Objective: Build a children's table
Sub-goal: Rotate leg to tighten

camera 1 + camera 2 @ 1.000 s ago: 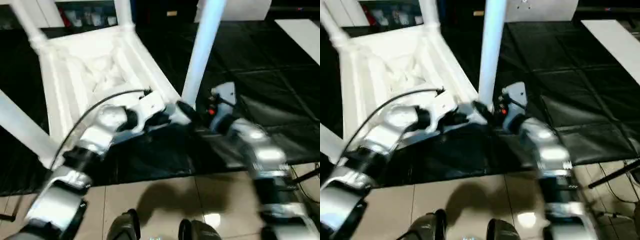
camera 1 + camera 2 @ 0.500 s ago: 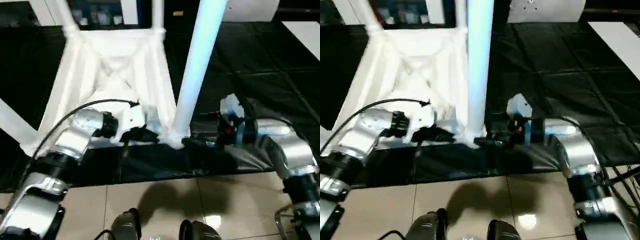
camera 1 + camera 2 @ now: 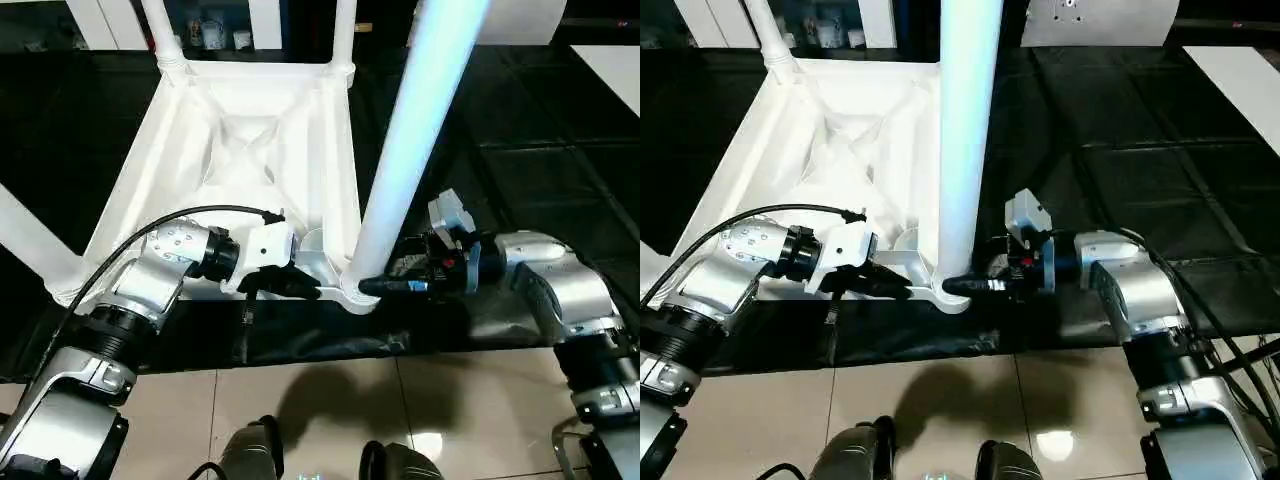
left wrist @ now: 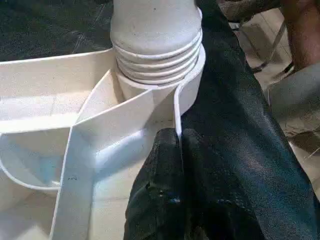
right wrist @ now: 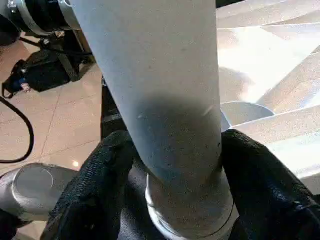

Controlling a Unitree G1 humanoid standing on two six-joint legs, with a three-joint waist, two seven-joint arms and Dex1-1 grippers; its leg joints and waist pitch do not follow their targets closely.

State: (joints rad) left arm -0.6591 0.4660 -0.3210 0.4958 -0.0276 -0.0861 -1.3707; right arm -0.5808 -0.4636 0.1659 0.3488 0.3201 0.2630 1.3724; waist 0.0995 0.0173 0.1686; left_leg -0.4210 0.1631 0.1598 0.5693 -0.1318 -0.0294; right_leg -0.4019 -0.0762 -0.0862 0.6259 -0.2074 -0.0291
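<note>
Table [image 3: 250, 140] upturned; leg [image 3: 410, 150] seated in corner socket [image 3: 355, 290]

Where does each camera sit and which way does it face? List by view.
Head eyes: on the head, facing forward and down at the upturned table top; both silver forearms show.
Left wrist: along the left gripper, pinching the top's rim beside the corner socket.
Right wrist: along the right gripper, around the near leg.
Shared: that leg in its socket.

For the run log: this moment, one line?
left gripper: shut on tabletop rim | right gripper: around leg at corner socket | table: upside down
</note>
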